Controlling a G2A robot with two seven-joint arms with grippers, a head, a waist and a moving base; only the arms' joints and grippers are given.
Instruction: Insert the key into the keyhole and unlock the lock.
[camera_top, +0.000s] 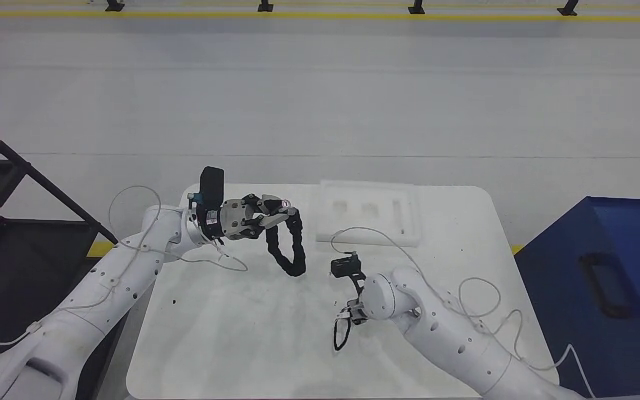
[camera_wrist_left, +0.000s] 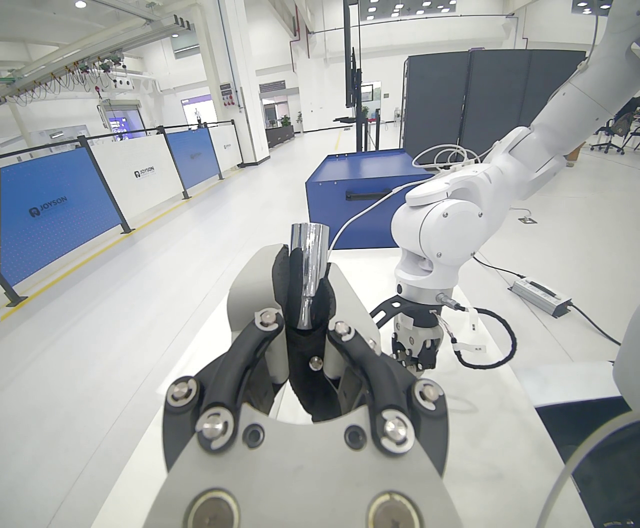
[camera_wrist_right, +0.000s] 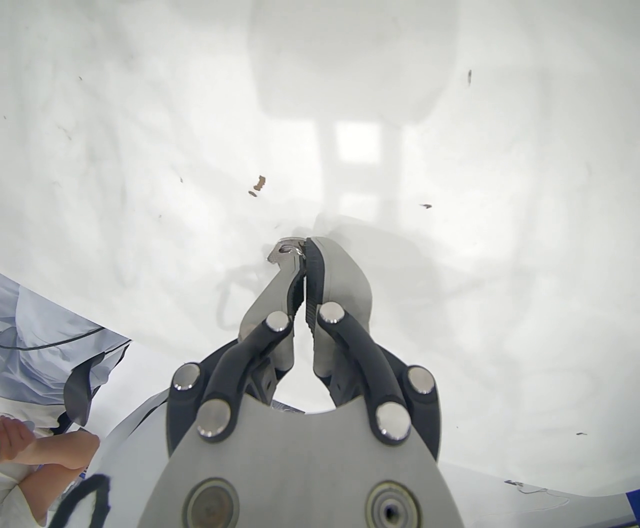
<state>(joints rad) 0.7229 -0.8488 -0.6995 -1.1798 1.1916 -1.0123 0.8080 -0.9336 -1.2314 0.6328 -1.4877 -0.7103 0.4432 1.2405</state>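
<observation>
left hand (camera_wrist_left: 306, 282): closed narrow on the lock and held up above the table (camera_top: 250, 330), over its left part.
lock (camera_wrist_left: 310, 250): a chrome cylinder is clamped between the pads, and a black cable (camera_top: 290, 252) is hung below it in a loop.
lock axis: the cylinder's long axis is laid along the fingers, with its free end pointed away from the wrist, toward the robot's right. which end takes the key cannot be made out.
right hand (camera_wrist_right: 304, 260): turned down at the table, to the right of the lock and well apart from it, and pinched shut on the key.
key (camera_wrist_right: 284, 250): held at the very fingertips. its holed head is seen sticking out to one side and the blade is hidden. whether the table is touched cannot be told.
key axis: not to be judged, since so little of the key is shown.
step in hand: judged to be the pick-up of the key, with insertion not yet begun.
doing it well: the key is best lifted straight up under a firm pinch, so that it is not twisted between the pads. the blade should be left free and brought in line with the cylinder's long axis before it is pushed in, while the lock is held steady.
risk: with so thin a hold, the key may be swivelled on contact.
</observation>
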